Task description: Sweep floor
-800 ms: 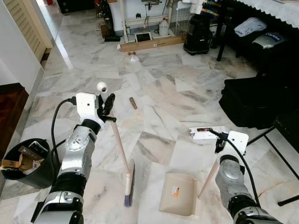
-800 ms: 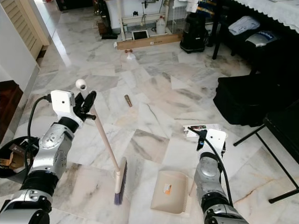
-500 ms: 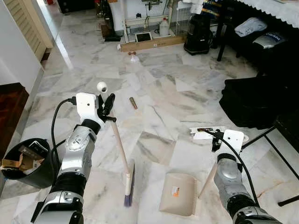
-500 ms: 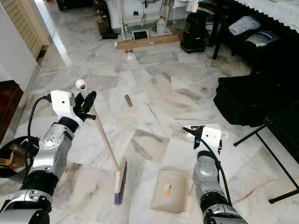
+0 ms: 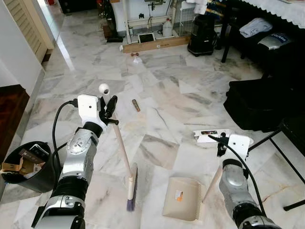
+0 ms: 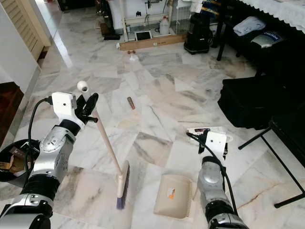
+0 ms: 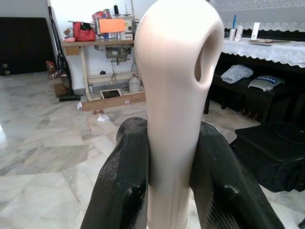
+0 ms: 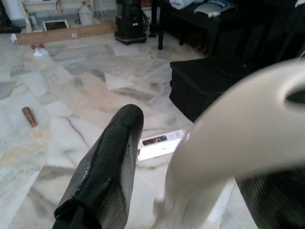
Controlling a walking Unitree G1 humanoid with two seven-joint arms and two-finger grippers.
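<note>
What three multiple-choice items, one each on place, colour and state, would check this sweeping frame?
1. Where does the dustpan lie?
A. In the bin
B. On the floor right of the broom head
C. On a table

2. What colour is the bin?
A. Black
B. White
C. Red

3. How is the left pincer?
A. Open
B. Shut on the bin
C. Shut on the broom

Key: 1 B, it rests flat on the marble beside the bristles. 2 A, its wall is black. 3 C, both fingers press the handle.
</note>
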